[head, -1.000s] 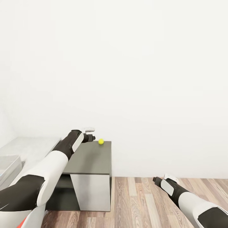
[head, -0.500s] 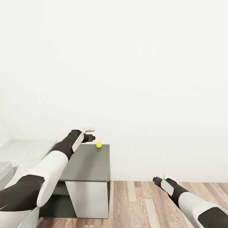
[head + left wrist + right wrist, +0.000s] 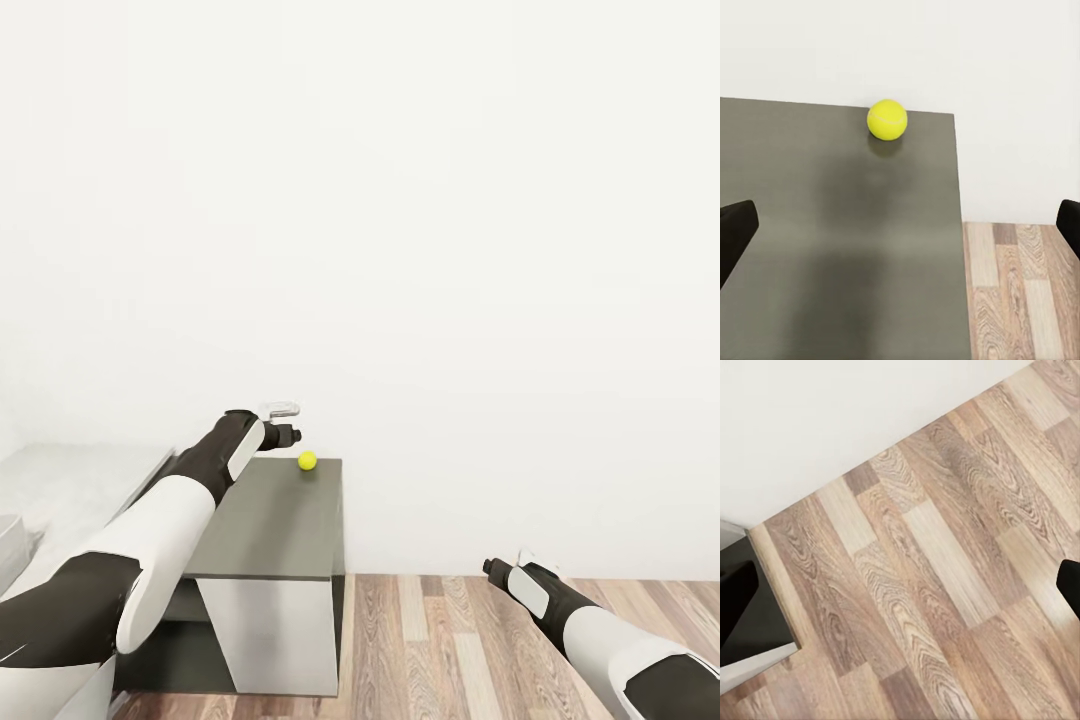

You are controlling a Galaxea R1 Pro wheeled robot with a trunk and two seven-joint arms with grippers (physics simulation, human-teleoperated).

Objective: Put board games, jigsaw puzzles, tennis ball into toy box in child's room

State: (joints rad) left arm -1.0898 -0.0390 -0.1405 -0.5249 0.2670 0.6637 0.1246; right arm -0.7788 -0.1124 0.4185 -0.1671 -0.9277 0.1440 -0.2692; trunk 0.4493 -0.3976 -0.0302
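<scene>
Your view swung right since a second ago, so the bench [image 3: 270, 520] slid left in frame. The ball [image 3: 307, 460] sat at its far edge, just beyond your left end effector [image 3: 290, 435], whose fingers [image 3: 735, 232] were spread and empty. The right end effector [image 3: 490, 567], fingers also spread, hung over the floor [image 3: 450, 640].

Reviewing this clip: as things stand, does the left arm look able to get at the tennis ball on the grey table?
Probably yes. The tennis ball sits alone near the far corner of the grey table, against the wall. The left gripper hovers just short of it, fingers spread wide, and nothing lies between them.
</scene>
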